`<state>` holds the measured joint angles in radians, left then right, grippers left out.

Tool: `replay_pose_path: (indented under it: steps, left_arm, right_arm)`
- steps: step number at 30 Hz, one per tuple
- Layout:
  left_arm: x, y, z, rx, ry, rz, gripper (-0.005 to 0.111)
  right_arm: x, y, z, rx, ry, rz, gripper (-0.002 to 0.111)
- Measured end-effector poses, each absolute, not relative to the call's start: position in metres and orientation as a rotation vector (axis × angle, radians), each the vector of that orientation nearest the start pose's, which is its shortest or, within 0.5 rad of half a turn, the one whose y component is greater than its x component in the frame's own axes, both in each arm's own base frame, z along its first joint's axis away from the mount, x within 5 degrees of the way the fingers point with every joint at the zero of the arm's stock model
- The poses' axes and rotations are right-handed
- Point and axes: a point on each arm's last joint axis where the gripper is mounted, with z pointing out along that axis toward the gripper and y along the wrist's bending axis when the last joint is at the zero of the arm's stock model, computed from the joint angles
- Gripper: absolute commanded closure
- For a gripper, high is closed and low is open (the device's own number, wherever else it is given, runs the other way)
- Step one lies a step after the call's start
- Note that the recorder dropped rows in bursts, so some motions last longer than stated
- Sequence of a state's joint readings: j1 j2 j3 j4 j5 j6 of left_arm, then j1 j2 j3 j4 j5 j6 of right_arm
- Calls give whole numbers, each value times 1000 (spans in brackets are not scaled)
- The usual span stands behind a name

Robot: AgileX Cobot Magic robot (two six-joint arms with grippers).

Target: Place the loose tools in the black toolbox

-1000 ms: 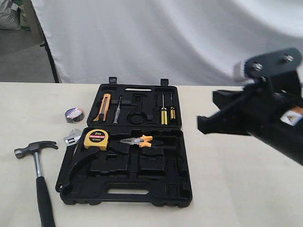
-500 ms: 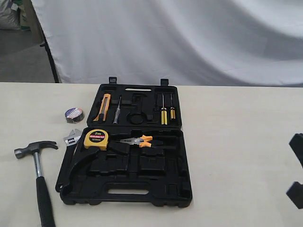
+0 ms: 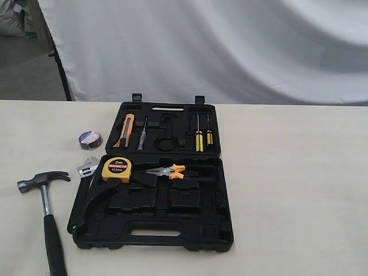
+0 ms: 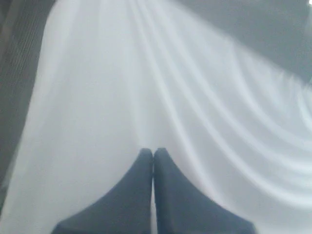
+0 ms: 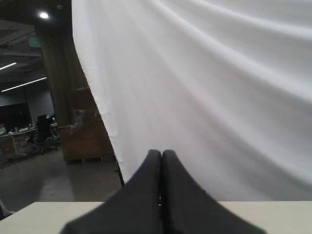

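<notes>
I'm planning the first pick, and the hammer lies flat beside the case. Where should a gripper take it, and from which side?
Take the hammer on its shaft just below the head, coming straight down with the jaws closing across the shaft. It lies flat on the table and looks head-heavy, and up there the toolbox edge curves away, likely leaving finger room.
</notes>
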<state>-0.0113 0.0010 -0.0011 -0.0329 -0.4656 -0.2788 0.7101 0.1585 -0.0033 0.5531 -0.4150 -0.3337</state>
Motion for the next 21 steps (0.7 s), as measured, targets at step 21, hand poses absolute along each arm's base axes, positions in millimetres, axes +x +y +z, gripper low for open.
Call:
replay_pose_path:
  steps: [21]
  left_arm:
    - [280, -3, 310, -111, 1911, -93, 107]
  right_arm:
    - [61, 27, 236, -158, 1307, 631, 108]
